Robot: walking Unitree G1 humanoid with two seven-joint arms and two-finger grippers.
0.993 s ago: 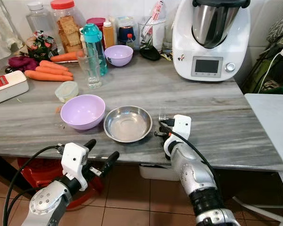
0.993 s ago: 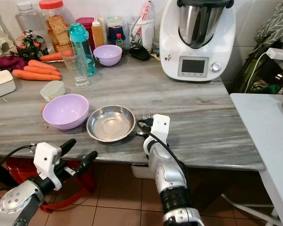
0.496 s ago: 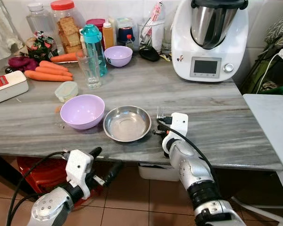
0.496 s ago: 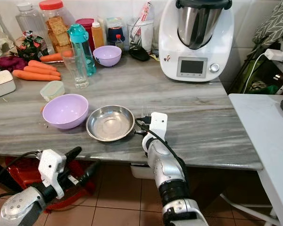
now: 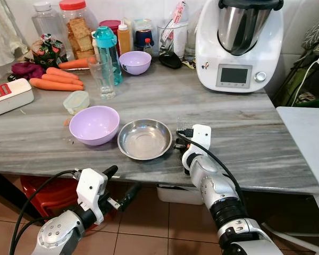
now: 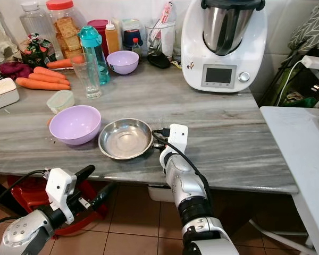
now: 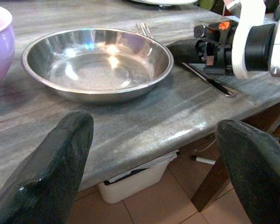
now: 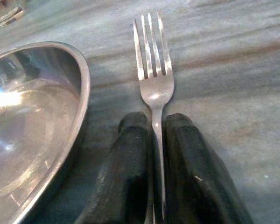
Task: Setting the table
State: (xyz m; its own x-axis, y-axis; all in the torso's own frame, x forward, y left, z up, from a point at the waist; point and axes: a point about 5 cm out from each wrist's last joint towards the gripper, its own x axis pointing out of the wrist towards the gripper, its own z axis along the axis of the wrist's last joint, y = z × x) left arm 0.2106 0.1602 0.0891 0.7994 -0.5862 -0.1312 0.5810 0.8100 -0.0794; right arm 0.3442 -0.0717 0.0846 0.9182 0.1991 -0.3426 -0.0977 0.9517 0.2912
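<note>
A steel dish (image 5: pixel 144 139) sits near the front edge of the grey marble table (image 5: pixel 239 114), with a large purple bowl (image 5: pixel 94 125) just left of it. A fork (image 8: pixel 153 74) lies flat on the table right of the dish, tines pointing away from me. My right gripper (image 8: pixel 154 121) is shut on the fork's handle, low against the tabletop. My left gripper (image 5: pixel 120 182) hangs open just off the table's front edge, in front of the dish (image 7: pixel 95 63), holding nothing.
At the back stand a white food processor (image 5: pixel 239 45), a small purple bowl (image 5: pixel 135 61), a glass (image 5: pixel 102 77), a teal bottle (image 5: pixel 108 48), jars and carrots (image 5: pixel 56 81). A lidded tub (image 5: pixel 75 102) lies left. A white table (image 5: pixel 308 138) stands right, a red stool (image 5: pixel 42 194) under the marble table.
My left gripper has shifted a little in front of the table edge. The right gripper stays shut on the fork beside the dish, hardly moved.
</note>
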